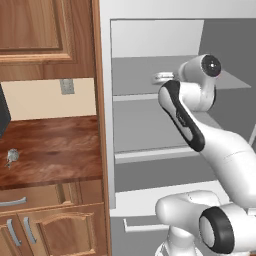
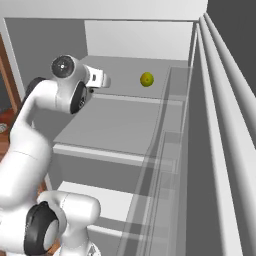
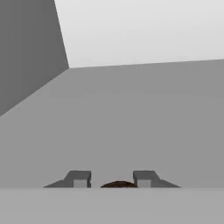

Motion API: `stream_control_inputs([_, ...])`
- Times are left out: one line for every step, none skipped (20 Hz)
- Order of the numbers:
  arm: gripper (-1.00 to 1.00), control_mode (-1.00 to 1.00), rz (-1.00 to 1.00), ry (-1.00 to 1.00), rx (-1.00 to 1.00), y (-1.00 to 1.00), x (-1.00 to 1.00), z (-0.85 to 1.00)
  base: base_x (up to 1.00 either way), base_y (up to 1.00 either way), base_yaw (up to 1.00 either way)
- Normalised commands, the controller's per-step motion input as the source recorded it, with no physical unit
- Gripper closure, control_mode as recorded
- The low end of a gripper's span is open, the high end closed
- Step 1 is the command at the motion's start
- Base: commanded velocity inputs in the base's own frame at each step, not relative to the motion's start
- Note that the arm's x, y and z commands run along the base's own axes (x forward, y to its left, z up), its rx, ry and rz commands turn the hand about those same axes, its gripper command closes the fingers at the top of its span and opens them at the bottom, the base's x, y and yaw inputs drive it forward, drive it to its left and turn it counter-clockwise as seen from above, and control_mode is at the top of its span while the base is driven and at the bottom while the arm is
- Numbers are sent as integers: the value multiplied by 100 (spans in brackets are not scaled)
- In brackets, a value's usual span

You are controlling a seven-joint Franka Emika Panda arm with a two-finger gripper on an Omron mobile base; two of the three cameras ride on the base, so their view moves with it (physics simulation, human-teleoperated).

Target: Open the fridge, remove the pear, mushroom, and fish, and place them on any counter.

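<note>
The jaws [image 3: 112,180] are seen part-closed around the mushroom [image 3: 119,184] on the fridge [image 2: 125,120] shelf; closure should be completed before lifting.

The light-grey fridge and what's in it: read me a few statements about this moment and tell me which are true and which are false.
1. The tall light-grey fridge stands open. True.
2. The small yellow-green pear lies on the dark wood counter. False: it sits on an upper fridge shelf, towards the back.
3. A brown mushroom shows between the two dark finger tips of the hand. True.
4. The white arm reaches down into the bottom drawer. False: it reaches in at the upper shelf.
</note>
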Motion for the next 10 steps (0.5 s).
stream_control_inputs([100, -100, 14, 5, -1, 15, -97, 36, 0, 0, 0])
stream_control_inputs([100, -100, 13, 6, -1, 14, -100, 34, 0, 0, 0])
stream_control_inputs([100, -100, 10, 5, 0, 13, -100, 30, 0, 0, 0])
stream_control_inputs([100, -100, 5, 5, 0, 11, -100, 28, 0, 0, 0])
stream_control_inputs([100, -100, 1, 5, 0, 8, -100, 25, 0, 0, 0])
stream_control_inputs([100, -100, 0, 4, 0, 4, -100, 21, 0, 0, 0])
stream_control_inputs([100, -100, 0, 3, 0, 3, -100, 16, 0, 0, 0])
stream_control_inputs([100, -100, 0, 0, 0, 0, -100, 8, 0, 0, 0])
stream_control_inputs([100, -100, 0, 0, 0, 0, -100, 4, 0, 0, 0])
stream_control_inputs([100, -100, 0, 0, 0, 0, -100, 0, 0, 0, 0])
